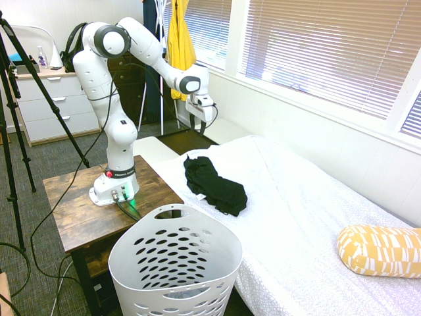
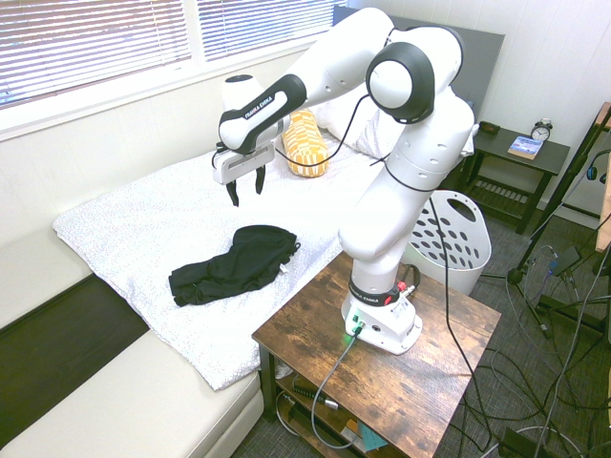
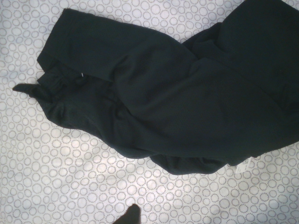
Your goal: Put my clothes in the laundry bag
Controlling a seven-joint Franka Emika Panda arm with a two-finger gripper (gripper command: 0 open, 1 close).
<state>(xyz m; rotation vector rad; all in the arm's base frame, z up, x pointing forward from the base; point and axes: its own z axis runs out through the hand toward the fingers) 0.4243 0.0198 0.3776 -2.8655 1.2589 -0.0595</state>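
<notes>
Your claw hangs open and empty, pointing down, with the clothes in a soft black heap below it on the circle-printed bed; drop straight and pinch the thickest fold, then carry it toward the white perforated laundry bag well off beside the tabletop

The clothes are seen as soft matt black cloth; the laundry basket as smooth white perforated plastic; the side table as rough dark-stained wood.
</notes>
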